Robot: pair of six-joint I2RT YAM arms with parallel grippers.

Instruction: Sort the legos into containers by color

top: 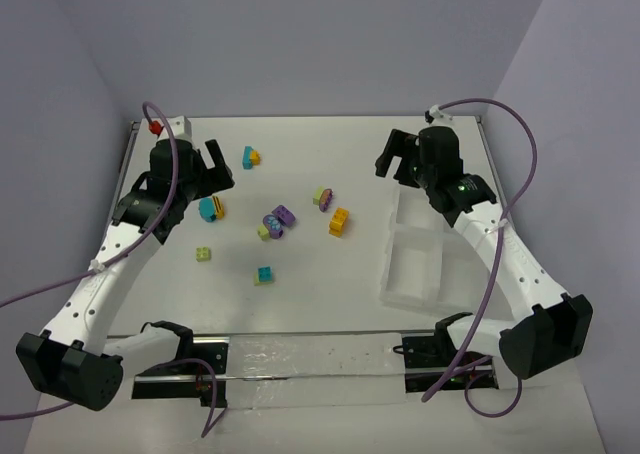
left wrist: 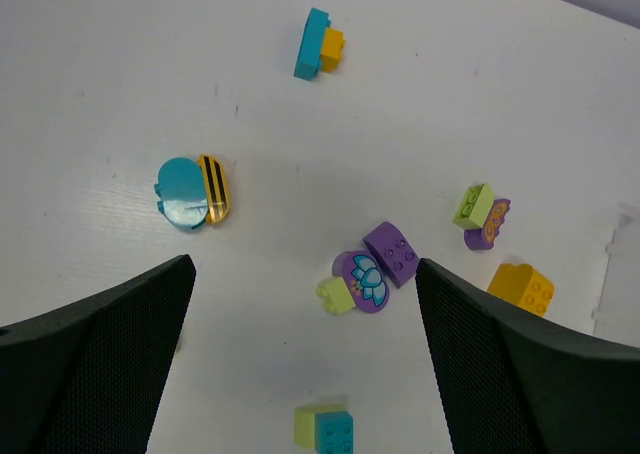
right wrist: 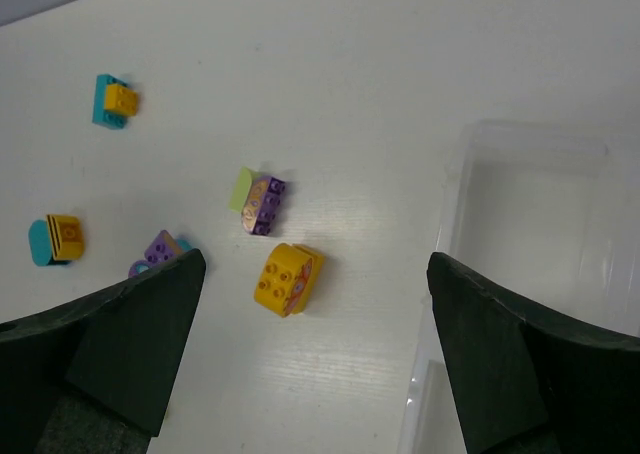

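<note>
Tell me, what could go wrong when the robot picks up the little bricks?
Some bricks are stuck in pairs, like the teal plastic brick joined to an orange one. Dropped whole, two colours would share a compartment.
The two purple studded bricks and a lime piece sit bunched together, so the open left claw might knock neighbours aside.
The see-through whitish plastic tray lies near the open right claw, which could bump it.

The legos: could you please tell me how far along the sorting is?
Nothing looks done: the tray shows no brick in its visible compartments. Nothing in hand: left gripper and right gripper are open and empty. All the legos lie on the table, several joined in pairs, so all sorting is left.
</note>
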